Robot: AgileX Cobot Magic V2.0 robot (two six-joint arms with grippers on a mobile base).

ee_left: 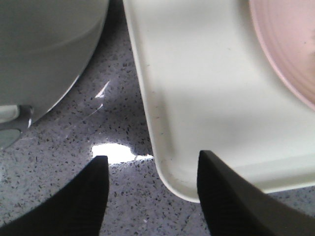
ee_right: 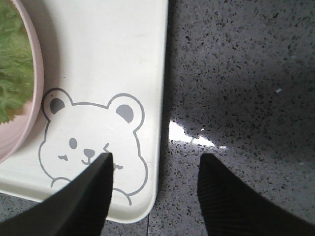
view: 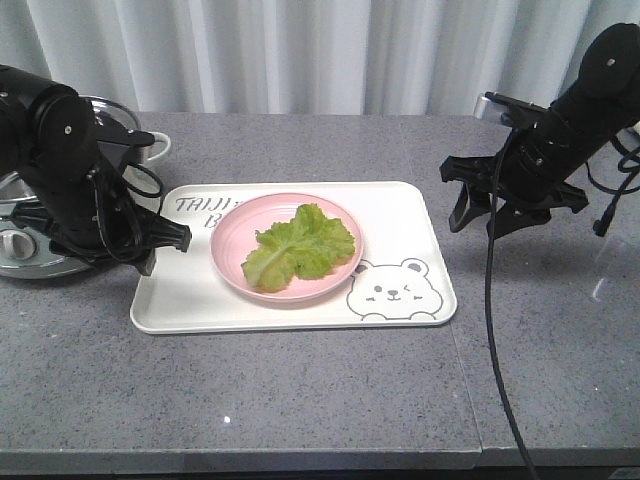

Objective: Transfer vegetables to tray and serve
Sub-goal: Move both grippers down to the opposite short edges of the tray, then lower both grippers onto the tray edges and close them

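Note:
The vegetables [view: 300, 245] are a bunch of crinkly green lettuce lying on a round pink plate [view: 232, 240], which sits on the cream tray [view: 400, 215] with the bear face. My left gripper [view: 162, 252] is open at the tray's left near corner. In the left wrist view the left gripper [ee_left: 152, 156] straddles the tray [ee_left: 206, 88] rim, one finger over the tray and one over the counter. My right gripper [view: 478, 222] hangs open by the tray's right side. In the right wrist view the right gripper [ee_right: 156, 156] spans the tray [ee_right: 113, 49] edge beside the bear, with vegetables [ee_right: 15, 64] at far left.
A silver pot [view: 30, 235] with a lid stands at the far left, close behind my left arm, and shows as the pot [ee_left: 44, 54] beside the tray. The grey speckled counter has a seam [view: 470, 380] on the right. A white curtain hangs behind.

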